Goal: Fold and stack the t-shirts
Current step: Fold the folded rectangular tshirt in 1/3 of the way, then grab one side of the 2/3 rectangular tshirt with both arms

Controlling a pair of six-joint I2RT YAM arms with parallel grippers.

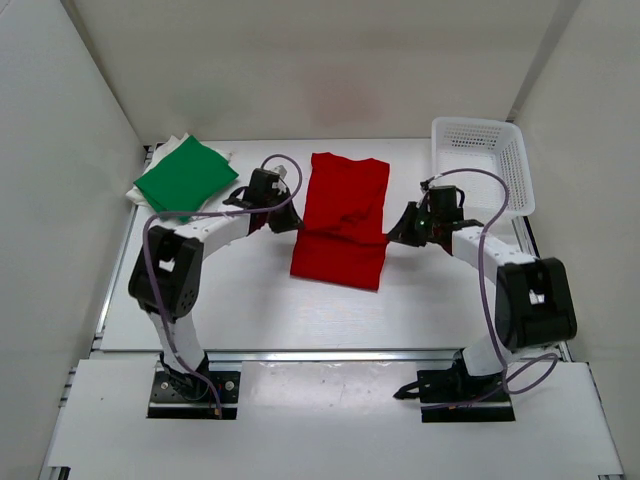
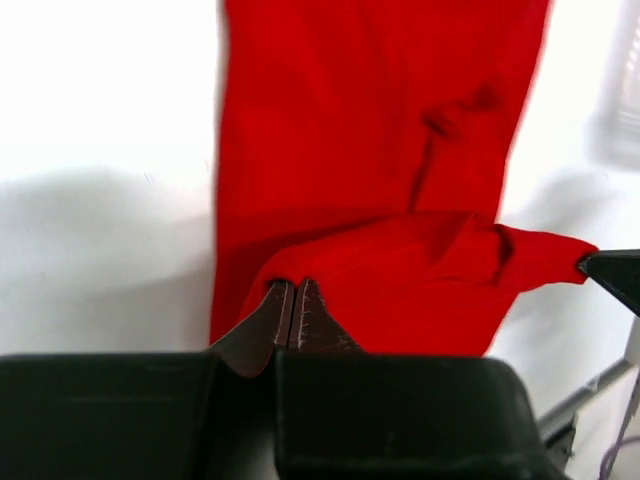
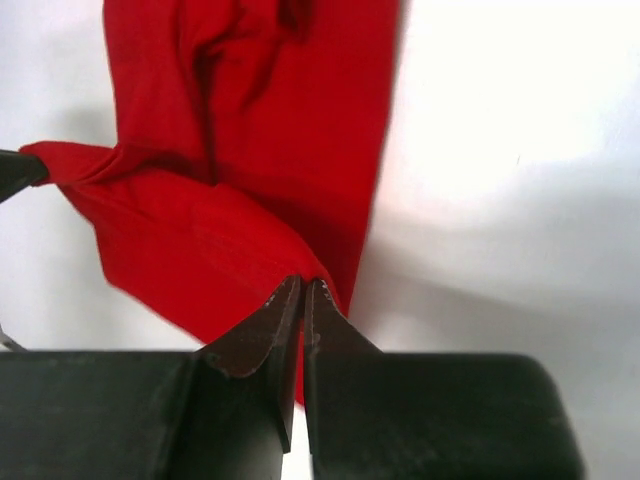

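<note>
The red t-shirt (image 1: 345, 215) lies in the middle of the table as a long strip running from front to back. My left gripper (image 1: 296, 222) is shut on its left edge about halfway along. On the opposite edge, my right gripper (image 1: 391, 232) is shut on the cloth. In the left wrist view the closed jaws (image 2: 295, 286) pinch a raised fold of red cloth (image 2: 400, 280). The right wrist view shows the same grip (image 3: 303, 284) on the red cloth (image 3: 230, 240). The green t-shirt (image 1: 186, 178) lies folded on the white t-shirt (image 1: 176, 142) at the back left.
A white lattice basket (image 1: 523, 178) stands at the back right, just behind the right arm. White walls close in the table on the left, back and right. The folded stack at the back left sits close behind the left gripper.
</note>
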